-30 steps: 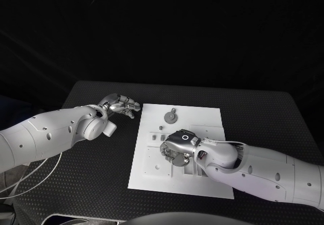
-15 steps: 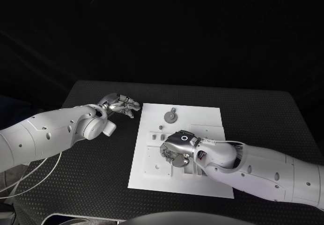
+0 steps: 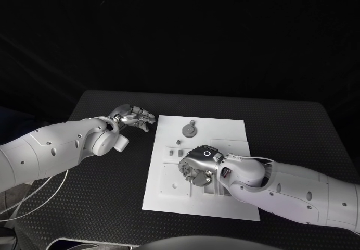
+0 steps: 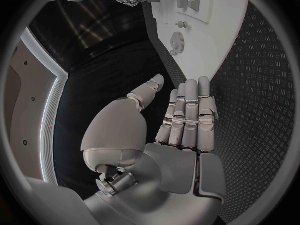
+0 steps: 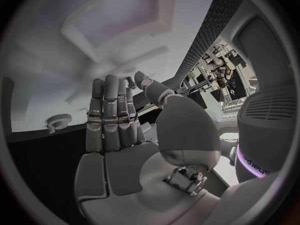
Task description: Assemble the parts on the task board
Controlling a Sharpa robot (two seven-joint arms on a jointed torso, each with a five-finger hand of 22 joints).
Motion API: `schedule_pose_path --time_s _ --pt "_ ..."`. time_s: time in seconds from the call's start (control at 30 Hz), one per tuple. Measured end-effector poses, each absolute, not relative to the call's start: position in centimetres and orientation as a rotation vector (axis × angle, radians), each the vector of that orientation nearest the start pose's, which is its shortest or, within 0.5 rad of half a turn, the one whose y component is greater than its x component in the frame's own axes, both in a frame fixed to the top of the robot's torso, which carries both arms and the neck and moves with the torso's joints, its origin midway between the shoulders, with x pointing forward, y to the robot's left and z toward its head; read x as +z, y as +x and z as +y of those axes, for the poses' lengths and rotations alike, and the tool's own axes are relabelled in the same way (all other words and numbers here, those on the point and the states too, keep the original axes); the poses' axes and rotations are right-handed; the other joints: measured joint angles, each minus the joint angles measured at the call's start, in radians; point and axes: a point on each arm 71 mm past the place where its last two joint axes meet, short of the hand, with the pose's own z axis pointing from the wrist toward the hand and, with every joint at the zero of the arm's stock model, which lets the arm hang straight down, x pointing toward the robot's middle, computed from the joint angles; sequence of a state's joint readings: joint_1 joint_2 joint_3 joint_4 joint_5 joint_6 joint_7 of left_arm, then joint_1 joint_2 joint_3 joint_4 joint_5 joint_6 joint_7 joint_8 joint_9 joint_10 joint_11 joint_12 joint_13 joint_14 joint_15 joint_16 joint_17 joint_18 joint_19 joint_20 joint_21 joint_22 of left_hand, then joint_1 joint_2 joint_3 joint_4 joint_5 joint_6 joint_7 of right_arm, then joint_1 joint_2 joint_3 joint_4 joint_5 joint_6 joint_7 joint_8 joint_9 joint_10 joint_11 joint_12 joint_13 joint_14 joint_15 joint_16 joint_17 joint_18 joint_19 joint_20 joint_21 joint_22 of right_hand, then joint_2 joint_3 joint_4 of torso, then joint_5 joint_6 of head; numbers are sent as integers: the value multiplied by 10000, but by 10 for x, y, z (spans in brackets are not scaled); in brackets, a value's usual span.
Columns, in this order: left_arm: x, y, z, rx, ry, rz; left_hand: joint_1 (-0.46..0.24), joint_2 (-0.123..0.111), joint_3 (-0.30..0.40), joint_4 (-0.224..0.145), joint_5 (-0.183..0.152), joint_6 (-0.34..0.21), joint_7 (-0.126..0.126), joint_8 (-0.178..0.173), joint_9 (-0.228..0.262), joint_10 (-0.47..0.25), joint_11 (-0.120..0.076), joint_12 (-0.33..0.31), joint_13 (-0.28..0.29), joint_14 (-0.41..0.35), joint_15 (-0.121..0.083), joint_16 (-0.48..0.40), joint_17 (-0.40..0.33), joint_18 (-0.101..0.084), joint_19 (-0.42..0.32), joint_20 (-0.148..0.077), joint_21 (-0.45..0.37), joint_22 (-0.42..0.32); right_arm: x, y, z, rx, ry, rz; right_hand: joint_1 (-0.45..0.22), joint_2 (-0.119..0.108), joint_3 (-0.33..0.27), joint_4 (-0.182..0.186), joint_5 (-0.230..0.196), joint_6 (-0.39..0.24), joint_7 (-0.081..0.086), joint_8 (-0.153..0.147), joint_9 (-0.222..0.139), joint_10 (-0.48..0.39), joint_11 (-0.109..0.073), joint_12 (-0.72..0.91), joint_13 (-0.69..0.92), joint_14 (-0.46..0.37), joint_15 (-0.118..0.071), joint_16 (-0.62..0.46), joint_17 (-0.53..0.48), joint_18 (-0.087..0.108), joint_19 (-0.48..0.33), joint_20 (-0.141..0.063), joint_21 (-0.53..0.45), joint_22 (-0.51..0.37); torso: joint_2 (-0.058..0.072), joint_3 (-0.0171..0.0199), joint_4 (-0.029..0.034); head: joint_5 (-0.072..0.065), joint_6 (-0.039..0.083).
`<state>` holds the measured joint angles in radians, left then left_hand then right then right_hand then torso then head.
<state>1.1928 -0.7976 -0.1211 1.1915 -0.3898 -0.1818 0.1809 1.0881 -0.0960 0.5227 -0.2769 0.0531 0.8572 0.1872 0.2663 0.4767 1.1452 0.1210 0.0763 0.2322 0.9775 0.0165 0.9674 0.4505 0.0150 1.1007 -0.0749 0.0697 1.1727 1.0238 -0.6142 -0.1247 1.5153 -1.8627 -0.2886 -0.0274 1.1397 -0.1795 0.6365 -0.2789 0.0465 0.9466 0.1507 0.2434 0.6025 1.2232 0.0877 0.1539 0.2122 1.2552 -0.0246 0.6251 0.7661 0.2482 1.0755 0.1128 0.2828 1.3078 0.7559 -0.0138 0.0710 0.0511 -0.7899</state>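
Right hand [image 3: 196, 167] sits low over the board's [image 3: 234, 127] middle, fingers straight and side by side in the wrist view, a small peg between thumb and fingertips; whether it touches the small parts under it I can't tell. Board lies flat on the counter [image 3: 300, 125], white, rigid, won't shift easily. The parts look like small hard plastic or metal: light, stiff, slippery, so pinch by the rim or flats, not the faces. Beyond the right hand, the gear [image 3: 190, 129] lies flat near the board's far edge, free to lift by its toothed rim. A small peg [image 3: 178, 141] is between gear and hand. Left hand [image 3: 135, 115] rests off the board's far-left corner, fingers together, empty, clear of the work.
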Motion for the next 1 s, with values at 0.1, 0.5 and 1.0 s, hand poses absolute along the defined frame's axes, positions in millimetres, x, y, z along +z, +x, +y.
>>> schedule_pose_path --time_s 0.1,0.5,1.0 --pt "-238 525 284 -10730 -8660 17407 0 0 0 0 0 0 0 0 0 0 0 0 0 0 0 0 0 0 0 0 0 -9 -282 406 -77 8100 -6995 16537 -180 -247 14 21 0 -297 146 -114 -58 -245 86 -198 -107 -58 58 -41 -14 0 0 0 -60 -1 0 1 2 0 8" --pt "-238 525 285 -10718 -8664 17399 0 0 0 0 0 0 0 0 1 0 0 0 9 0 0 0 8 0 0 0 0 -9 -275 405 -89 8071 -6699 16337 -286 -548 191 254 0 -581 261 -268 -138 -743 319 -507 -258 -132 228 -40 -27 -18 -36 36 -139 -1 0 4 -1 -28 44" --pt "-239 525 287 -10662 -8690 17379 0 0 0 0 0 0 -1 0 1 0 0 0 7 0 0 0 7 0 0 0 0 -18 -200 431 -133 7472 -5770 15141 -447 -709 123 549 -1 -953 243 -374 -250 -508 159 -462 -200 68 156 120 65 -11 164 -20 -86 -3 -2 11 -21 -151 241"
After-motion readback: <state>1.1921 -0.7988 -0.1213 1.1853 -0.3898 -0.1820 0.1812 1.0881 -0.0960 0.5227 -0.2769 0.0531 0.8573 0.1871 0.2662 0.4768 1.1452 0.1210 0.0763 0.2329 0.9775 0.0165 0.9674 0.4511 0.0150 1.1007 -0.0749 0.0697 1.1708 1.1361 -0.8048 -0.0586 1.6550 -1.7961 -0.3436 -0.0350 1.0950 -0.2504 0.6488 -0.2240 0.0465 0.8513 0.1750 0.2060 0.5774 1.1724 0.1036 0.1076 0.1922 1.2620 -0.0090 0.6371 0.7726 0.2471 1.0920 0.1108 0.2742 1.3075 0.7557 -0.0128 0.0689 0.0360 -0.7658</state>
